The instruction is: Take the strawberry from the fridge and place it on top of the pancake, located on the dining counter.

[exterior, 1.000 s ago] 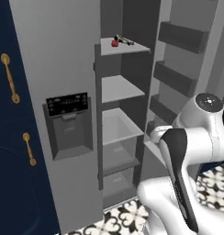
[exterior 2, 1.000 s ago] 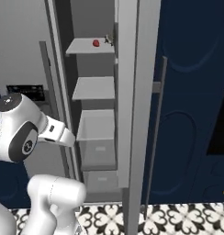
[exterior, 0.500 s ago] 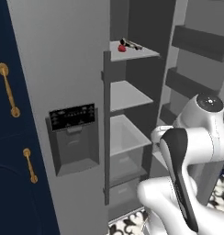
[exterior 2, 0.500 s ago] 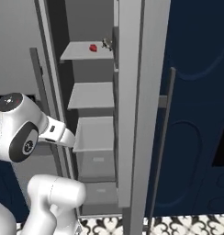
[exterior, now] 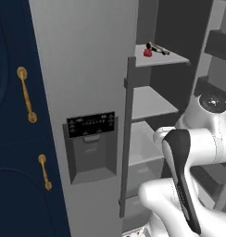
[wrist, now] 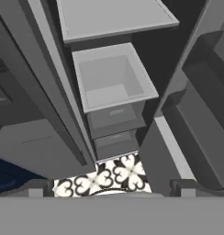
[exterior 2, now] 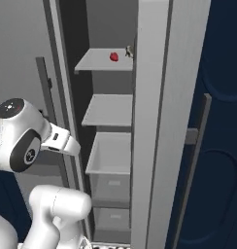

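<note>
Base has rolled in closer: the fridge [exterior: 87,83] now looms larger in both base views; nothing on the shelves shifted. You have its right door swung open, so the shelves are exposed for the reach. The arm stays folded low, hand pointing down at the drawers [wrist: 111,80] and patterned floor, well below the target. The strawberry [exterior 2: 113,57] sits on the top shelf [exterior 2: 98,62], towards its right side; a dark thin item [exterior: 156,47] lies near it, probably apart. Gripper [wrist: 111,186] jaws spread wide, empty, ready to grasp.
</note>
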Controlling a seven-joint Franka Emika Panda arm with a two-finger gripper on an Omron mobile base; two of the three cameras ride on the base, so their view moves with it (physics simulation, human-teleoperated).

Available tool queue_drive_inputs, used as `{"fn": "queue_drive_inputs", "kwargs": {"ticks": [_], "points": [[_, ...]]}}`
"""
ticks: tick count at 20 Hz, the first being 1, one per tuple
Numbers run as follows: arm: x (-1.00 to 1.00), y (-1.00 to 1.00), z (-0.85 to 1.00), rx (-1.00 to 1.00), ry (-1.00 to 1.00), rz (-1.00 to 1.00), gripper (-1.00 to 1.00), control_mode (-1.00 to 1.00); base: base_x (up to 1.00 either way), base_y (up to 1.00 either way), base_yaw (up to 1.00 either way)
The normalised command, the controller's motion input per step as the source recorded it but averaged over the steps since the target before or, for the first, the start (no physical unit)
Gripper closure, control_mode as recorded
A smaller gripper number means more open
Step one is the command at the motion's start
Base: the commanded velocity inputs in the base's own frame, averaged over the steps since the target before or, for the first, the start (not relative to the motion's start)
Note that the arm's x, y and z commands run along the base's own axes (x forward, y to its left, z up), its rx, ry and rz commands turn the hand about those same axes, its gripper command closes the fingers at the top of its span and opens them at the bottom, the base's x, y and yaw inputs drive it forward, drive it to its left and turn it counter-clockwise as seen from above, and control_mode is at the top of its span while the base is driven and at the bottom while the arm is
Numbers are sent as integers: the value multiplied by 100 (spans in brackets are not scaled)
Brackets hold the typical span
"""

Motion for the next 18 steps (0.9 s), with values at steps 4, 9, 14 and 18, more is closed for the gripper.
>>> {"fn": "queue_drive_inputs", "kwargs": {"ticks": [4,9,14,18], "points": [[0,0,0,0,0,0,-100,100,62,-6,3],[0,0,0,0,0,0,-100,100,48,-10,0],[0,0,0,0,0,0,-100,100,37,-27,0],[0,0,0,0,0,0,-100,100,12,-42,0]]}}
